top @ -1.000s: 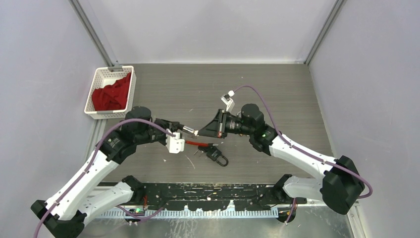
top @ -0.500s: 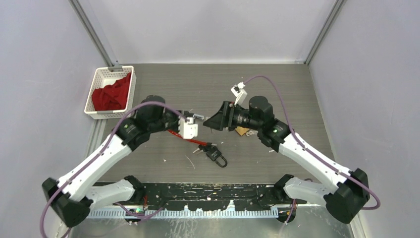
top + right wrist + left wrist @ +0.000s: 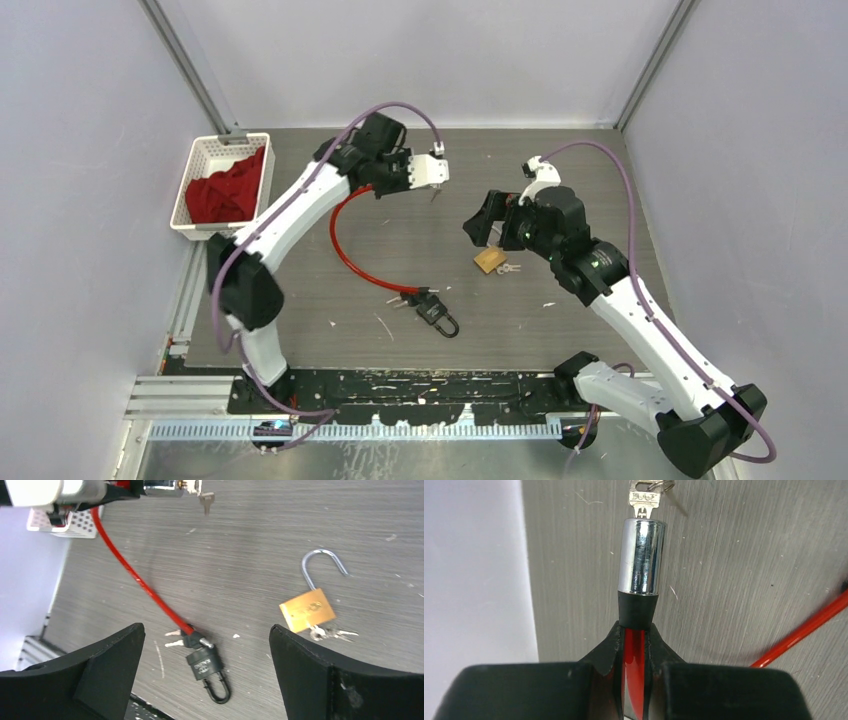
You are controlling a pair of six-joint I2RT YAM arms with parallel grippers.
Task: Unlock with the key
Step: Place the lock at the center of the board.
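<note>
Near the far edge of the surface [image 3: 600, 180] the left fingers [image 3: 605, 652] pinch the red cable [image 3: 345, 245] behind its chrome cylinder [image 3: 642, 555], key [image 3: 644, 499] already inserted and probably turned, while the right fingers [image 3: 110, 655] hang spread near the already-open brass padlock [image 3: 307, 610].

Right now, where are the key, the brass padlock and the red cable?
key [image 3: 644, 499], left wrist view, on its flat silver head.
brass padlock [image 3: 307, 610], right wrist view, on the middle of its body.
red cable [image 3: 634, 665], left wrist view, on the stretch below the black collar.
</note>
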